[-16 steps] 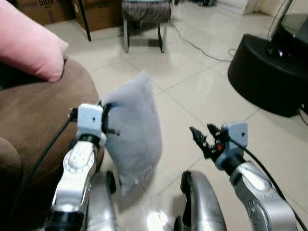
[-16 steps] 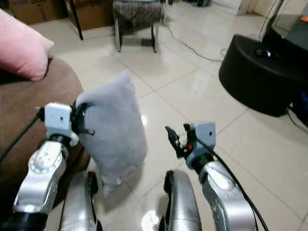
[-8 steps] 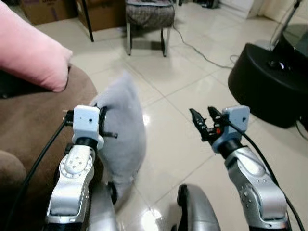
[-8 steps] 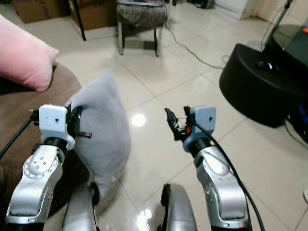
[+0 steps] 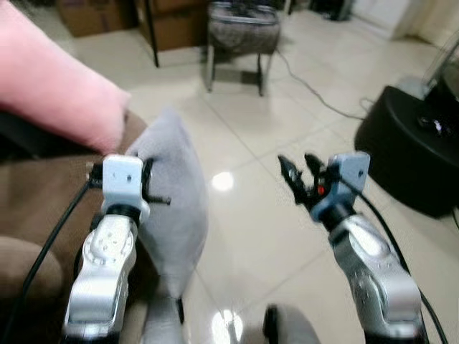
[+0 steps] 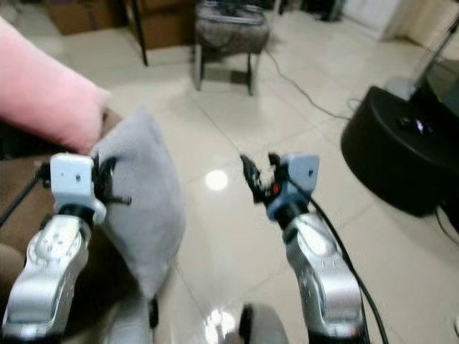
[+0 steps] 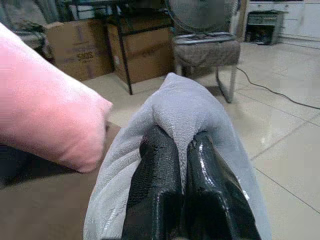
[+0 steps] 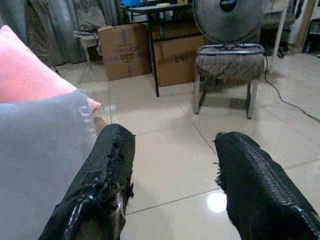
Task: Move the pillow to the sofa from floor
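Observation:
A grey pillow (image 5: 172,201) hangs upright off the floor beside the brown sofa's (image 5: 43,208) arm. My left gripper (image 7: 180,160) is shut on the pillow's top edge (image 7: 190,110), with the fabric pinched between its black fingers (image 7: 155,175). My right gripper (image 5: 297,168) stands open in the air over the tiled floor, to the right of the pillow and apart from it, with nothing between its fingers (image 8: 250,180). A pink pillow (image 5: 57,93) lies on the sofa at the left.
A stool (image 5: 240,29) with metal legs stands ahead, with cardboard boxes (image 8: 127,50) behind it and a fan (image 8: 227,20) on top of it. A black round object (image 5: 412,150) sits on the floor at the right, and a cable (image 5: 315,100) runs across the tiles.
The camera view has shifted. The grey pillow, held by my left gripper, has come closer to the sofa arm and the pink pillow. My right gripper stays open.

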Controlling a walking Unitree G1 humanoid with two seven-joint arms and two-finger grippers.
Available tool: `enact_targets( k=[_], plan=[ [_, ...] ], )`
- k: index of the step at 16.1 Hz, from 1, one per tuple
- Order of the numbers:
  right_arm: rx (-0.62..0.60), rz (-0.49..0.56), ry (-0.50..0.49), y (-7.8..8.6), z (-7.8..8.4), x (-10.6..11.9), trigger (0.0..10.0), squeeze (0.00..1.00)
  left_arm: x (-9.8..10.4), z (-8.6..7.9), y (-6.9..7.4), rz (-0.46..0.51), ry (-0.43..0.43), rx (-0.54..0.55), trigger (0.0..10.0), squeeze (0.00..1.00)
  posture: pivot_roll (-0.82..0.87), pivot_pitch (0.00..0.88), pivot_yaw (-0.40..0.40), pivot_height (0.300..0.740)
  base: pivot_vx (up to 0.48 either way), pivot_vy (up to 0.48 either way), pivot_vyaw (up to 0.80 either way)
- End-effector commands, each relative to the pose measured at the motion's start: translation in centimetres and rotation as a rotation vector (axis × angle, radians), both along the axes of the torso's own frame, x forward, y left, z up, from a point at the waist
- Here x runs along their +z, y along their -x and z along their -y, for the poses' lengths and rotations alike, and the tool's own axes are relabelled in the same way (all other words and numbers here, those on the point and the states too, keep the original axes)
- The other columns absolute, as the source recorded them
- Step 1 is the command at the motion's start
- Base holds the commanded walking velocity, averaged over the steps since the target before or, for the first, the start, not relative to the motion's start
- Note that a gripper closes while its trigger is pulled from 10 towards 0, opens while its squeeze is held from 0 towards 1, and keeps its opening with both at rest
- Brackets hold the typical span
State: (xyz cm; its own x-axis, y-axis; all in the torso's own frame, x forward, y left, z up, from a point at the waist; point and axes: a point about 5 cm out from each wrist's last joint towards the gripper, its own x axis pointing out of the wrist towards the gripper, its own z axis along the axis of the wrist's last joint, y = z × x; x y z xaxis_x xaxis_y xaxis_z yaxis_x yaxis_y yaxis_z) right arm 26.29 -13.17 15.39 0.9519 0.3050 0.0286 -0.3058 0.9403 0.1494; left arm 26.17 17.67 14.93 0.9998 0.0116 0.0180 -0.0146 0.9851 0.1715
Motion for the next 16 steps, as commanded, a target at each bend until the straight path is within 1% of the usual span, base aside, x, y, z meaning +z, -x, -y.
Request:
enact_targets(
  k=[1,2,3,4,6,7,11,13,16],
  plan=[
    [-0.01,0.0,0.013,-0.05,0.23,-0.08,10.0,0.0,1.43,0.21,0.19,0.074,-0.021,-0.002,0.0,0.0,0.07,0.0,-0.074,0.704,0.0,0.0,0.0],
    [-0.008,0.002,0.003,-0.06,0.11,-0.05,10.0,0.0,1.51,0.11,0.34,0.082,-0.022,0.004,1.1,0.0,0.07,0.0,-0.073,0.714,0.0,0.0,0.0],
    [-0.006,0.002,-0.003,-0.11,-0.04,0.04,10.0,0.0,1.52,0.02,0.4,0.083,-0.01,0.006,6.5,0.0,0.07,0.0,-0.073,0.724,0.0,0.0,0.0],
    [-0.004,-0.003,0.003,-0.19,-0.15,0.03,10.0,0.0,1.61,0.0,0.31,0.087,0.001,0.004,10.0,0.0,0.07,0.0,-0.07,0.739,0.0,0.0,0.0],
    [-0.01,-0.014,0.021,-0.32,0.01,-0.11,10.0,0.0,1.99,0.26,0.31,0.112,0.0,0.001,10.0,0.0,0.07,0.0,-0.07,0.74,0.0,0.0,0.0],
    [-0.019,-0.02,0.04,-0.46,0.08,-0.26,10.0,0.0,2.13,0.25,0.37,0.129,-0.013,0.012,10.0,0.0,0.08,0.0,-0.084,0.74,0.0,0.0,0.0],
    [-0.024,-0.025,0.032,-0.61,0.02,-0.32,10.0,0.0,2.18,0.3,0.39,0.134,-0.013,0.009,10.0,0.0,0.09,0.0,-0.087,0.74,0.0,0.0,0.0],
    [-0.025,-0.015,0.043,-0.68,-0.06,-0.28,10.0,0.0,2.17,0.24,0.04,0.134,-0.019,0.018,10.0,0.0,0.09,0.0,-0.087,0.74,0.0,0.0,0.0],
    [-0.029,0.001,0.079,-0.88,-0.16,-0.34,10.0,0.0,2.25,0.35,-0.23,0.143,-0.001,0.015,10.0,0.0,0.09,0.0,-0.089,0.74,0.0,0.0,0.0]
  ],
)
